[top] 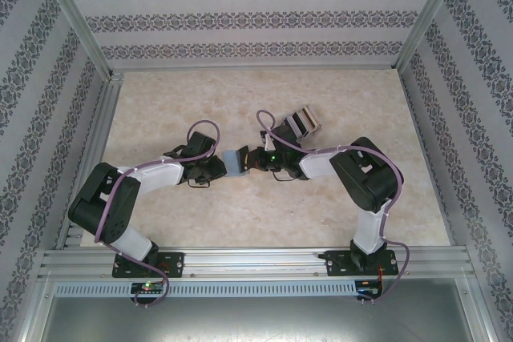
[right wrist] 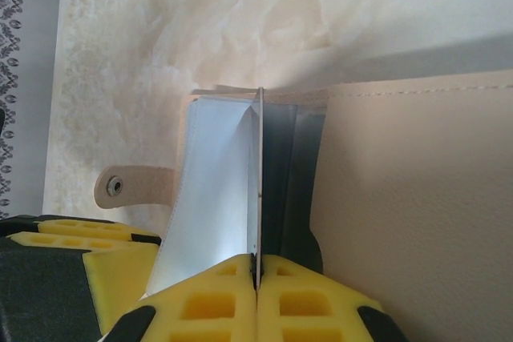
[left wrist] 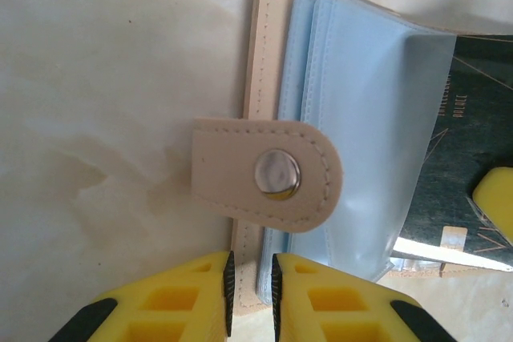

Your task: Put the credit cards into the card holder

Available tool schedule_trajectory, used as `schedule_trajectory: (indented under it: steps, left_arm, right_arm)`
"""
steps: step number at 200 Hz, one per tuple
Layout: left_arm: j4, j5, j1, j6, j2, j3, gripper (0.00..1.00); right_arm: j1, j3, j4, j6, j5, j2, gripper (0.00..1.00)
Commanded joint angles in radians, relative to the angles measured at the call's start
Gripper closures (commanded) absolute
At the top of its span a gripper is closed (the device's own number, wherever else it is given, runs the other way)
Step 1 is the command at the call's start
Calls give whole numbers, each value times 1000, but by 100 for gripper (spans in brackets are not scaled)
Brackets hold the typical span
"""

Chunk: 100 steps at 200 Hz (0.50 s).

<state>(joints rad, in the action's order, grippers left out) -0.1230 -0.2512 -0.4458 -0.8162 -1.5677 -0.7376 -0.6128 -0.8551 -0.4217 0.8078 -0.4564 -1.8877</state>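
Right tool (right wrist: 256,266) is closed almost fully on a thin dark card (left wrist: 473,110), which is pinched edge-on. Left tool (left wrist: 251,294) is nipped nearly shut on the cover edge of the holder (left wrist: 268,78), at 6 o'clock of the snap strap (left wrist: 276,174). The card is judged to be partly inside a clear sleeve (left wrist: 377,142), entered from 3 o'clock in the left wrist view. Seating it fully is left to do. On the surface (top: 160,102), at 1 o'clock of the tools, a striped pile (top: 300,122) is seen. Whether it is more cards cannot be told.
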Motion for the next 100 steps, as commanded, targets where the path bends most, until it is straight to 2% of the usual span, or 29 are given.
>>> schedule_trajectory:
  steps: [1,23,100]
  left_arm:
    - [-5,2,-11,-2,-3,-26,77]
    - [-12,9,-10,0,3,-28,77]
    - [-15,9,-10,4,-2,-36,77]
  right_arm:
    - [-21,6,59,-51,41,-1,80]
    - [-23,0,133,-102,77,42,70]
    - [-15,-127,418,-237,113,67,56]
